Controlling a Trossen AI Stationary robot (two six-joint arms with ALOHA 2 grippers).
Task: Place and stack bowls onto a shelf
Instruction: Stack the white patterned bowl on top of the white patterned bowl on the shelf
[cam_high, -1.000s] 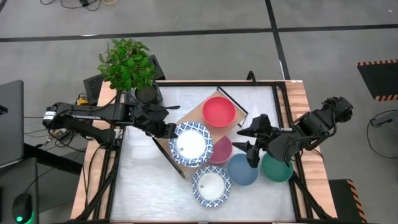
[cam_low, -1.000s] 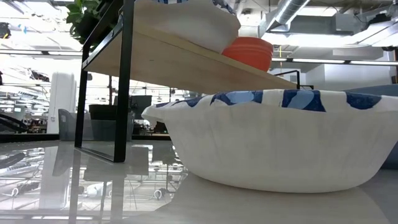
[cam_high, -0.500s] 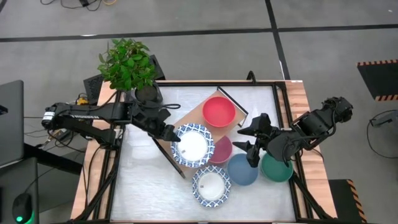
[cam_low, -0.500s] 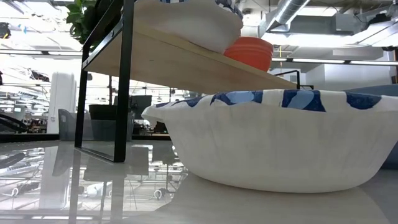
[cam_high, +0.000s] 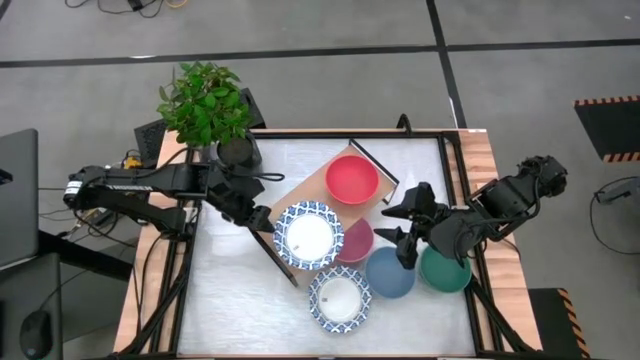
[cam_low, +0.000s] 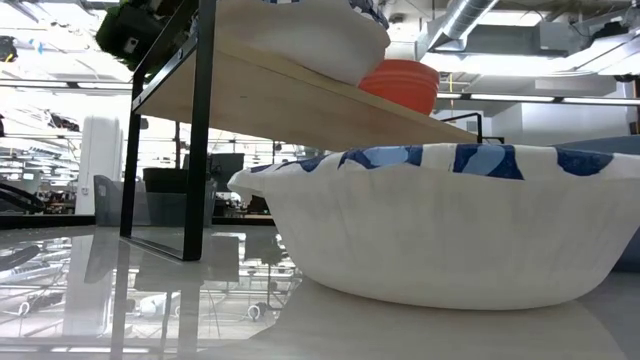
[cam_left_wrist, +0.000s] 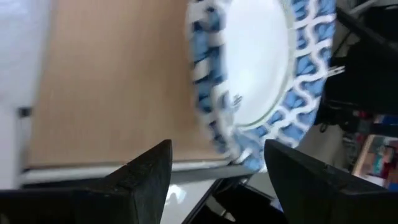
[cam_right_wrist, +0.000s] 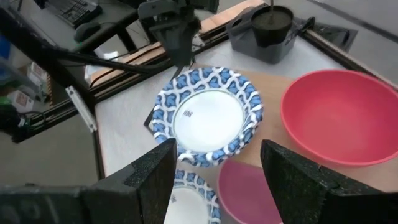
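Patterned bowl (cam_high: 308, 235) on shelf (cam_high: 300, 189), just beyond open left jaws

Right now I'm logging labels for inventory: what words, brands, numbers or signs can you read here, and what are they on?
None can be read.
Small dark mark inside the blue-patterned bowl on the shelf: too small to read.
Similar mark inside the blue-patterned bowl on the table: too small to read.
Striped hazard marking on the floor: stripes only, no words.

the pink bowl (cam_high: 357, 241) lies half hidden under the shelf bowl (cam_high: 308, 234), and the low view crops the front bowl (cam_low: 440, 225).
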